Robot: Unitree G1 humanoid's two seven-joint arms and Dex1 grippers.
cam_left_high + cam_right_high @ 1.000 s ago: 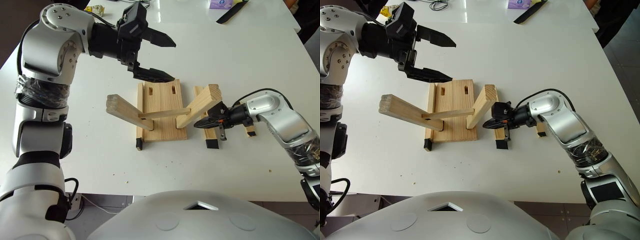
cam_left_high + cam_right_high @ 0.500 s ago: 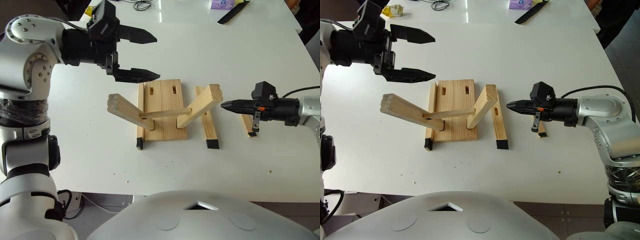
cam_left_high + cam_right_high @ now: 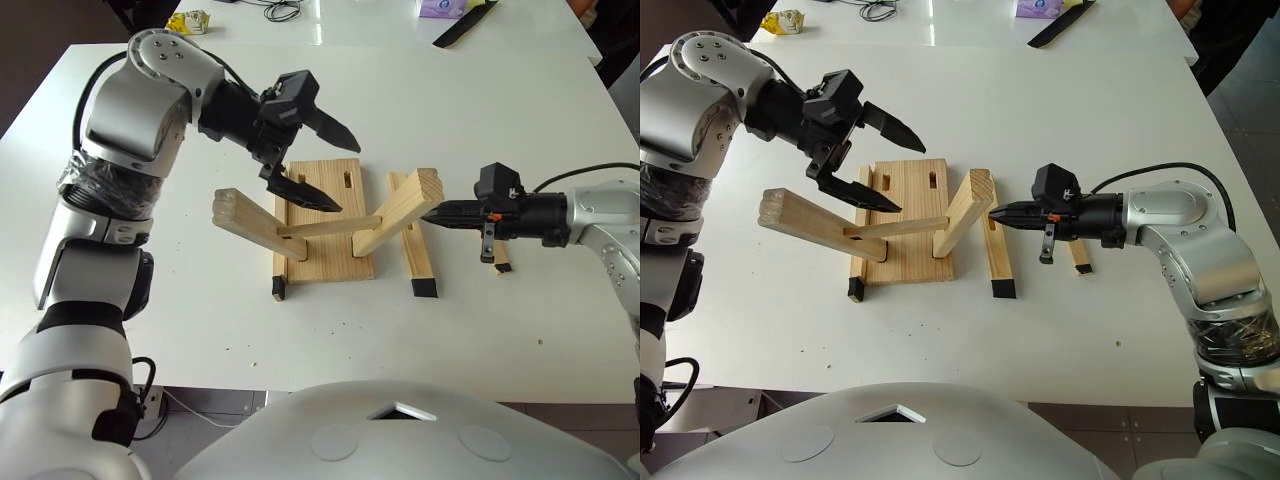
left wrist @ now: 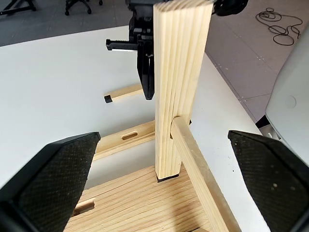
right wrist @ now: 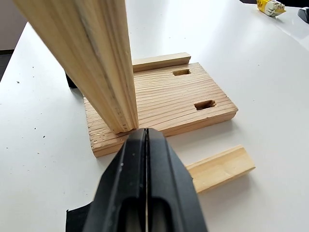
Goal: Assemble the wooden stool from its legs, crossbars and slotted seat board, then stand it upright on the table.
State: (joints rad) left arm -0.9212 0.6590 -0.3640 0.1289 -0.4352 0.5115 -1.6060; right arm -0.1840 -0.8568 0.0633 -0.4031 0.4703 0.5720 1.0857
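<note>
Your right gripper (image 3: 432, 215), pinched together on nothing, could tip the right leg (image 3: 400, 212) over before your spread left gripper (image 3: 347, 180) steadies it.

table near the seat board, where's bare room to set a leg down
Bare table runs along the near edge in front of the seat board, and wide at the far side beyond the left hand. Crowded: between the board and the right hand, where a loose leg and a short piece lie.
</note>
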